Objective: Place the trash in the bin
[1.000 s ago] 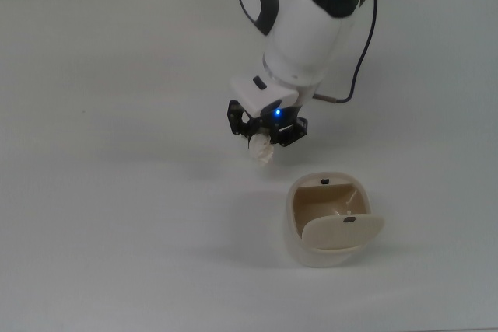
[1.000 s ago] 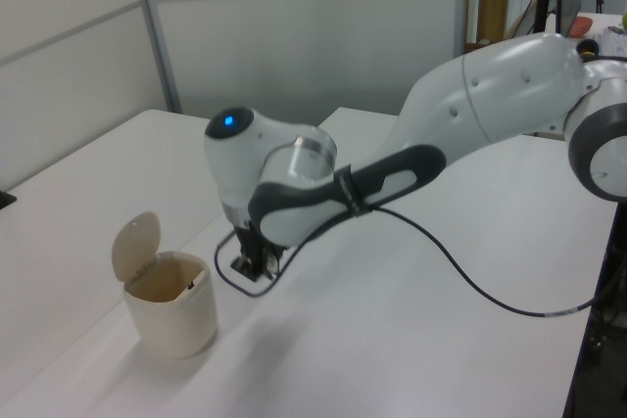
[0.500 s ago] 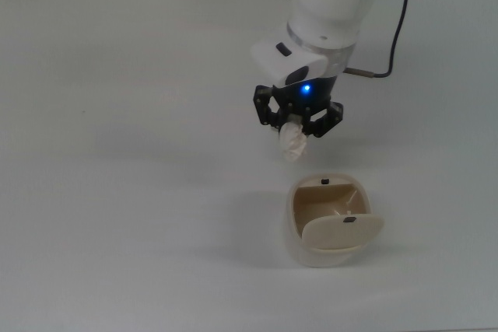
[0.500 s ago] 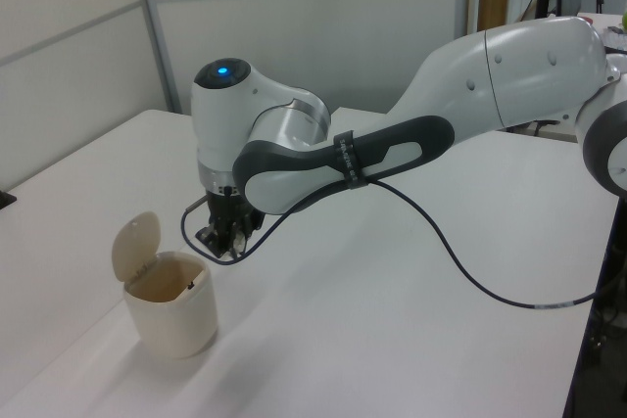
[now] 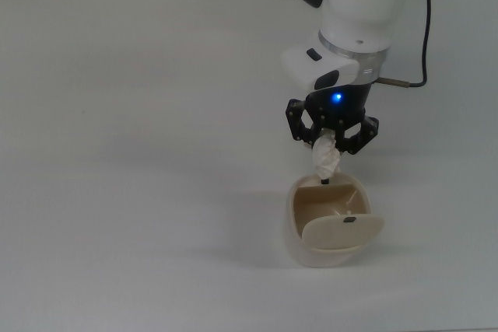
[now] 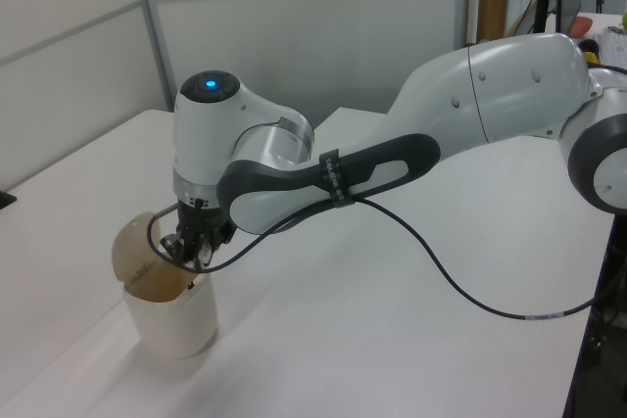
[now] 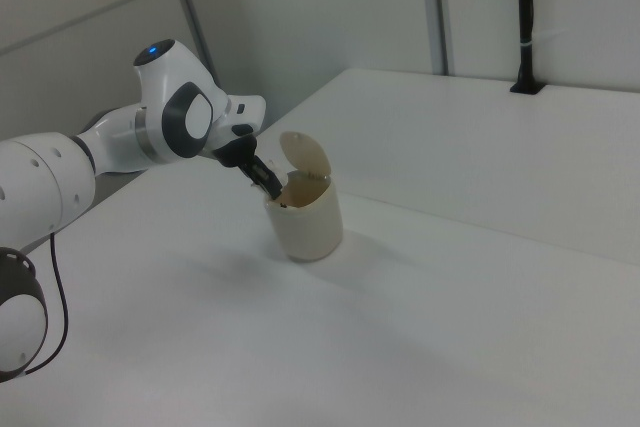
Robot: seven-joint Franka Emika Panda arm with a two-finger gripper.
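The cream-beige bin (image 5: 323, 231) (image 6: 174, 315) (image 7: 305, 219) stands on the white table with its flap lid (image 5: 342, 231) (image 6: 129, 245) (image 7: 306, 157) swung up, so the inside shows. My gripper (image 5: 330, 144) (image 6: 186, 252) (image 7: 262, 177) hangs just over the bin's rim, on the side away from the lid. It is shut on the trash (image 5: 326, 160), a small crumpled cream-white wad that hangs below the fingertips at the edge of the opening. In the left view and the right view the wad is hard to pick out against the bin.
The white table (image 5: 124, 153) spreads wide around the bin. A dark cable (image 5: 424, 29) (image 6: 460, 281) loops from the arm's wrist over the table. Grey wall panels (image 6: 294, 17) stand behind, and a black post (image 7: 524, 17) rises at the far table edge.
The gripper has carried the trash toward the top view's right and lower part, from beside the bin to just over its rim. The bin and its lid have not moved.
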